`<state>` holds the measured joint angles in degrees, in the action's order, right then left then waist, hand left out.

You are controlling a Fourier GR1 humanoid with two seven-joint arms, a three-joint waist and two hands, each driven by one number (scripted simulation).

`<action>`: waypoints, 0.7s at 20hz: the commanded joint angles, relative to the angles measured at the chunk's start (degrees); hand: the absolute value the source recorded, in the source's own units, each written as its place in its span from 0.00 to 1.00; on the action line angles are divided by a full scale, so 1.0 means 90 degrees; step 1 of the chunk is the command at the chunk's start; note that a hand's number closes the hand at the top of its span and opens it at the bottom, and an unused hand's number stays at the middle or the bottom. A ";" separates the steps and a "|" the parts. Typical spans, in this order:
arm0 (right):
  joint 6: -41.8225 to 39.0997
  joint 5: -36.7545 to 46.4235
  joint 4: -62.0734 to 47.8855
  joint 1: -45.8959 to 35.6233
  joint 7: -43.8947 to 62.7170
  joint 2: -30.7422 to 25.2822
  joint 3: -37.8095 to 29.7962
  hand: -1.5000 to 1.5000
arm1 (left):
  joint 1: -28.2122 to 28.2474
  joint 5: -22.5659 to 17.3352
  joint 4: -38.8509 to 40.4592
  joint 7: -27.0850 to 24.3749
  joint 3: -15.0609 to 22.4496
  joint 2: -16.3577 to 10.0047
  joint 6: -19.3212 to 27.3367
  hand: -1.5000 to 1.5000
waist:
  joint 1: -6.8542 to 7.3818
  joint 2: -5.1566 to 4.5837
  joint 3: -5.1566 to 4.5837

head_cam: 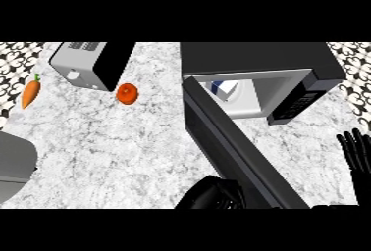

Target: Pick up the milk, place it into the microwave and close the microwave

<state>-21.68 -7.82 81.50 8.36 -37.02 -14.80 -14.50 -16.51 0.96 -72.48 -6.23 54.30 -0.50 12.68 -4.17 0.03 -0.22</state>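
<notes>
the milk (225, 90) sits inside the microwave (290, 73), a light, stiff carton, so it's the rigid door (232, 147) next, best pushed near its free edge beside the left hand (211, 195), can't tell how open, right hand (355, 154) resting spread at right.

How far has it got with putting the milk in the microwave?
Done: the milk already sits inside the microwave. In hand: the left hand is at the outer side of the door, probably to push it; can't tell how open the door is. Left: closing the door. The right hand rests open at the right edge.
</notes>
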 commanded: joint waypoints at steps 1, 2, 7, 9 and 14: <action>-0.0316 -0.0409 0.0501 0.0076 0.0366 0.0045 0.0086 0.00 | -0.0584 -0.0727 0.0004 0.0389 0.0959 0.0053 0.1032 1.00 | -0.0114 -0.0035 0.0003; -0.0585 -0.0637 0.0648 0.0215 0.0382 -0.0274 -0.0141 0.00 | -0.0623 -0.0829 0.0209 0.0231 0.0847 0.0051 0.1302 1.00 | -0.0164 -0.0038 0.0000; -0.0850 -0.0971 0.0854 0.0057 0.0627 -0.0536 -0.0232 0.00 | -0.1004 -0.1425 0.0268 -0.0200 0.0854 0.0050 0.2139 1.00 | -0.0318 -0.0093 -0.0008; -0.0996 -0.1023 0.1179 0.0319 0.0771 -0.0425 0.0012 0.00 | -0.1148 -0.1700 0.0315 -0.0276 0.0794 0.0051 0.2356 1.00 | -0.0455 -0.0089 -0.0019; -0.1535 -0.1458 0.1622 0.0168 0.1072 -0.0823 0.0127 0.00 | -0.1786 -0.2154 0.0549 -0.0619 0.0497 0.0052 0.2682 1.00 | -0.0629 -0.0126 -0.0030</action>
<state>-31.93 -18.42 93.10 9.88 -29.14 -20.49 -14.49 -28.70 -15.49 -68.52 -9.93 59.99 -0.49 33.76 -8.51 -0.98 -0.38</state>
